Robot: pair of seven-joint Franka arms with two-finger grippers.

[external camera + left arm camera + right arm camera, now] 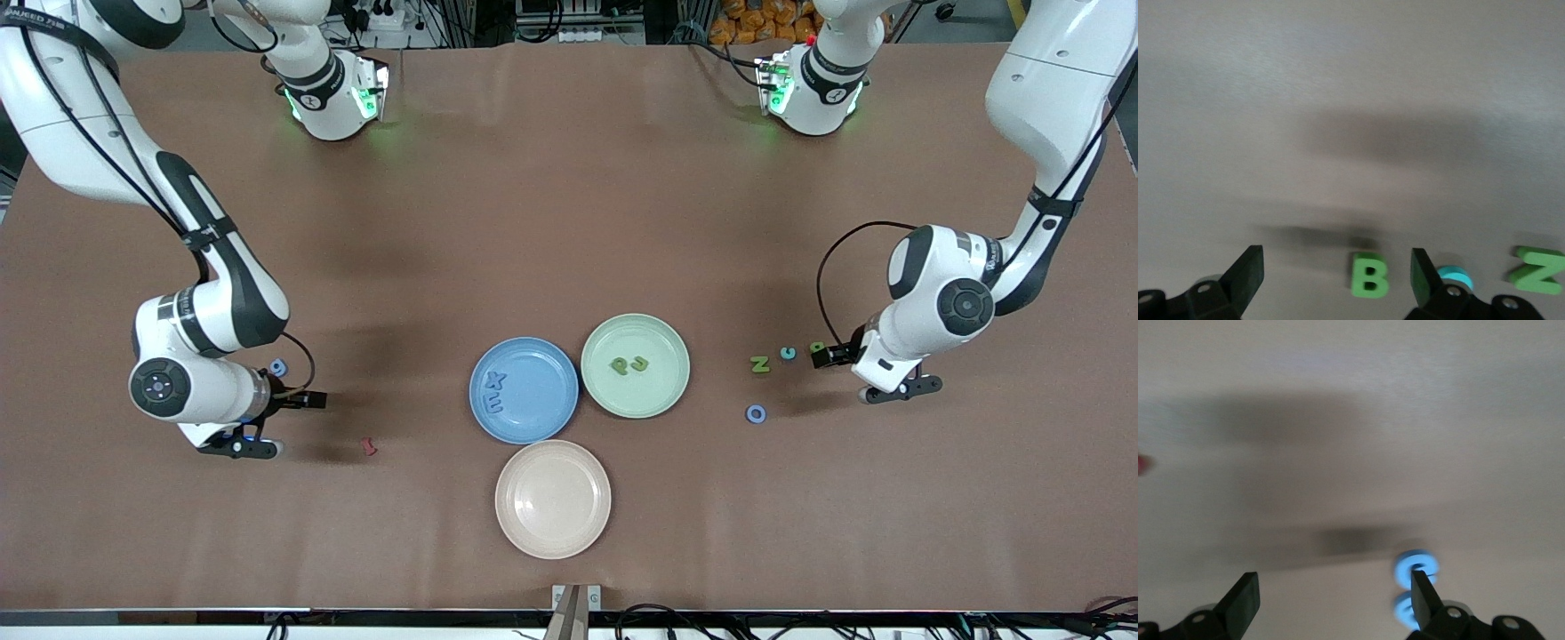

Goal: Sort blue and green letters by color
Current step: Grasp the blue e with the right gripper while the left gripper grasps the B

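Nearest the front camera sits a pale pink plate (552,499) on the brown desk (569,222), carrying nothing. From the right arm's end of the desk onward: the right tool (238,442) hangs low over the desk with its two fingers (1241,603) spread wide and nothing between them. A blue figure-eight piece (278,366) (1414,583) lies beside that arm's wrist, close against one fingertip in the right wrist view, not gripped. A small dark red squiggle (367,447) lies on the desk near the right tool, toward the plates.

Next comes a blue plate (524,389) holding two blue letters (493,392), one above the other in the front view. Touching its rim is a green plate (635,365) with two green letters (629,364) side by side (the pink plate sits just beside the blue one, nearer the camera).

Toward the left arm's end, a green Z (760,364) (1537,269), a small teal piece (788,353) (1452,275) and a green B (816,348) (1369,274) lie in a row, while a blue ring (756,413) lies alone, nearer the camera. The left tool (898,391) sits low beside that row, fingers (1248,273) wide apart and holding nothing; the B appears to lie between them, though the blur makes contact hard to judge.
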